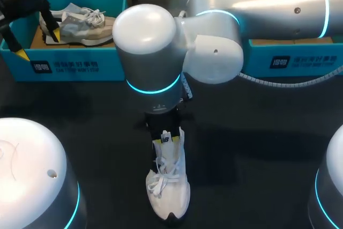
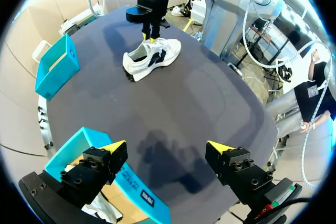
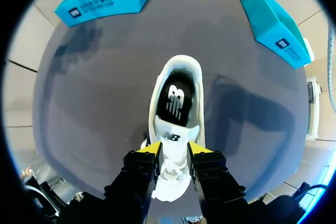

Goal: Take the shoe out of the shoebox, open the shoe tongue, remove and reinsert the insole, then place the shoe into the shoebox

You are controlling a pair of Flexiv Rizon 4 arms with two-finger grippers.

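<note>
teal shoeboxes number two, shoes also two.

A dark table carries a white shoe upright on its sole near the middle, toe toward the near edge; a teal shoebox sits far left. A second teal shoebox sits far right, well apart.
</note>
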